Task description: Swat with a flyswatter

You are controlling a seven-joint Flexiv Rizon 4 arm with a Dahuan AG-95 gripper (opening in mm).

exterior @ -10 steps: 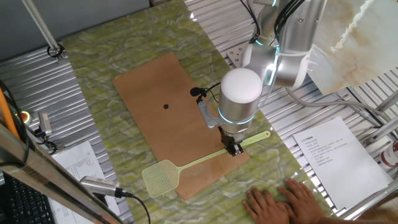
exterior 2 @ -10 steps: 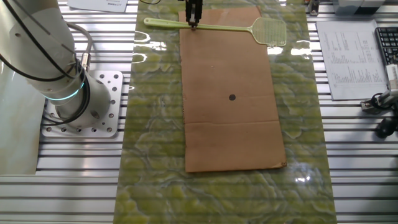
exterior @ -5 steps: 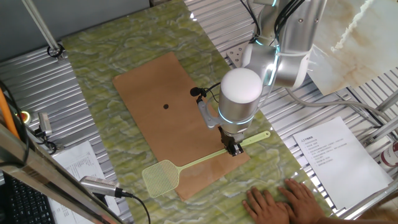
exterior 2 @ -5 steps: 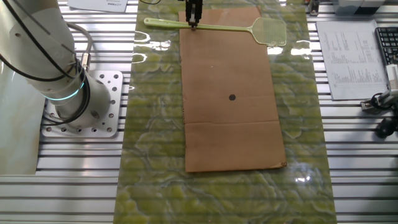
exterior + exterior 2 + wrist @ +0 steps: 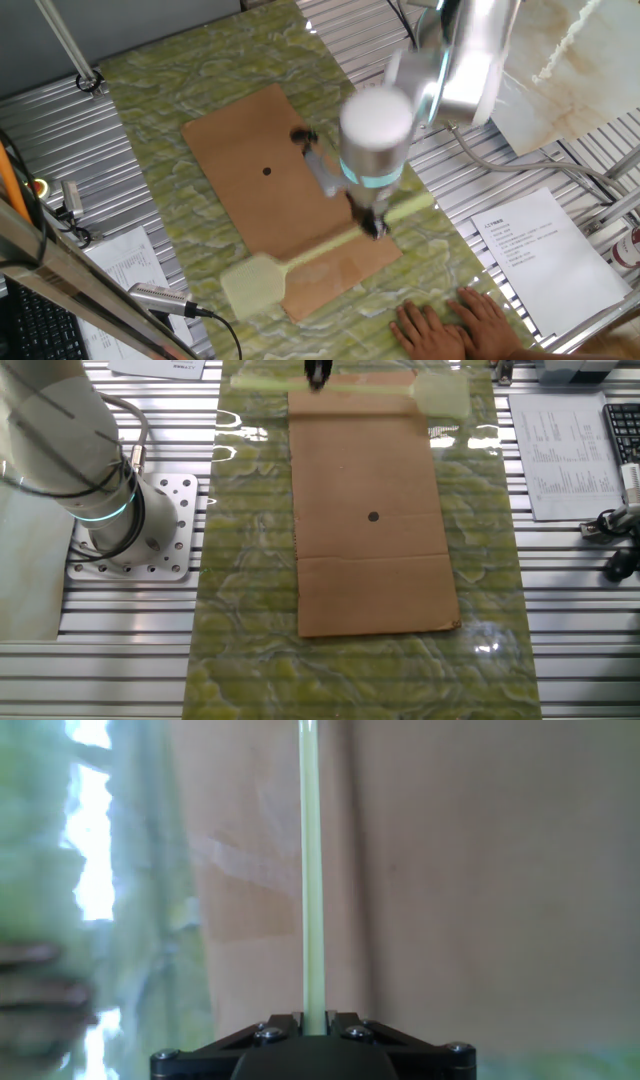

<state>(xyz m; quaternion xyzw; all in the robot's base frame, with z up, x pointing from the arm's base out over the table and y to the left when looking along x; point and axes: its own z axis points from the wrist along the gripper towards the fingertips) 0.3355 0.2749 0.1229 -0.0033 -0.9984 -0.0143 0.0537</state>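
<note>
The pale yellow-green flyswatter (image 5: 300,258) is blurred with motion over the near end of the brown board (image 5: 250,180). Its head (image 5: 250,285) hangs past the board's corner. My gripper (image 5: 372,226) is shut on the handle about a third of the way from its tip. In the other fixed view the flyswatter (image 5: 370,384) lies along the board's far edge under the gripper (image 5: 318,374). In the hand view the handle (image 5: 311,880) runs straight out from between the closed jaws of my gripper (image 5: 313,1024). A small black dot (image 5: 267,170) marks the board's middle.
A person's hand (image 5: 455,322) rests on the green marbled mat (image 5: 180,90) near the board's front corner; it also shows blurred in the hand view (image 5: 40,1000). Paper sheets (image 5: 530,245) lie to the right. The robot base (image 5: 130,525) stands at the mat's side.
The arm and flyswatter were still before; now both are blurred and have shifted, the arm upwards, the flyswatter lifting off the board.
</note>
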